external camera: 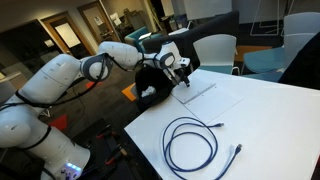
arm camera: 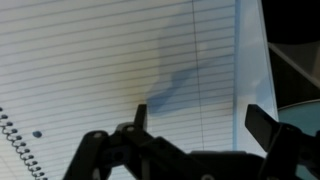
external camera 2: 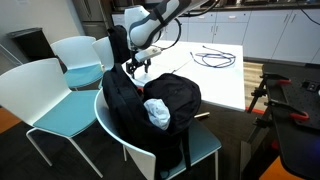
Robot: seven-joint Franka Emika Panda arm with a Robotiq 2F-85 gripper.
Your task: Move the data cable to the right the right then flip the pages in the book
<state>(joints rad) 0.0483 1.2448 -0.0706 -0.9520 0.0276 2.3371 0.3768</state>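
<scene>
Since the data cable (external camera: 190,119) appears already set aside, the book (external camera: 205,92) is being addressed by the open, empty end effector (arm camera: 200,120).

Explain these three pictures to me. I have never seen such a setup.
The white jointed machine is a robot arm that a person steers. At its tip is a gripper, a claw with two fingers.

Two pictures come from cameras that stand outside the robot and look at a white table from different places. The third comes from a camera on the wrist and looks down past the fingers.

On the table lie a dark cable in loose loops and a book with lined pages and a spiral binding. A black bag sits on a chair beside the table.

The gripper is over the book. It is open and holds nothing.
</scene>
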